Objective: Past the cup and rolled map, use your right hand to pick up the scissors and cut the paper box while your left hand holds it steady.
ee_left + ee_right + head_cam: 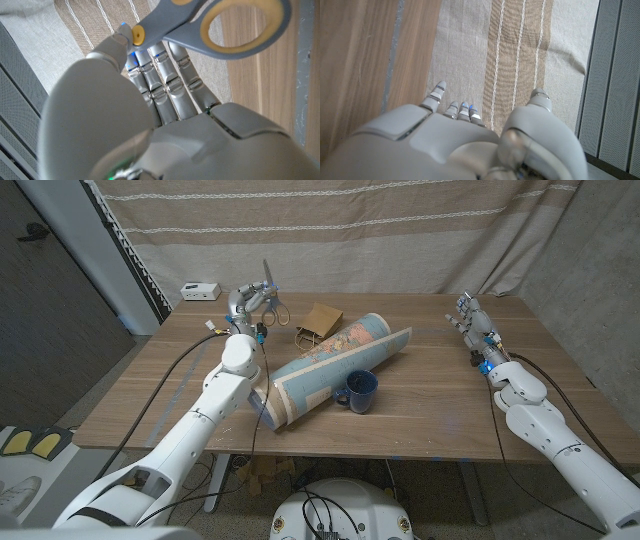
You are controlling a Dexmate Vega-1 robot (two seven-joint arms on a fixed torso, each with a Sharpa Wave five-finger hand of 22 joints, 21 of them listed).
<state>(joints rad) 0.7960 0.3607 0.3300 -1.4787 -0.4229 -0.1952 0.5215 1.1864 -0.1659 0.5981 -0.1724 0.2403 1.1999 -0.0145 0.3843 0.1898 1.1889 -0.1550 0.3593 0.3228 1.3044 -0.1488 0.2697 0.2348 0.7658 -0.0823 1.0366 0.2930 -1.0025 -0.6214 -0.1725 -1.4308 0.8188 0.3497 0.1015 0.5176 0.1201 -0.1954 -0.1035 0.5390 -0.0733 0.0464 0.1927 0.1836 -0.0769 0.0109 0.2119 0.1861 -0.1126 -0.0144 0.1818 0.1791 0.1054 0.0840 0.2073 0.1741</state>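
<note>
My left hand (243,304) is lifted over the table's far left part and holds the scissors (270,298), blades pointing up and yellow-lined grey handles toward the paper box. In the left wrist view the fingers (165,75) reach up to the scissors (220,25) near the yellow pivot. The brown paper box (320,321) lies just right of the scissors, behind the rolled map (335,365). A dark blue cup (358,390) stands in front of the map. My right hand (471,318) hovers at the far right with fingers (451,109) apart, holding nothing.
A small white device (198,290) sits at the table's back left corner. A striped curtain (380,230) hangs right behind the wooden table (440,405). Black cables run along both arms.
</note>
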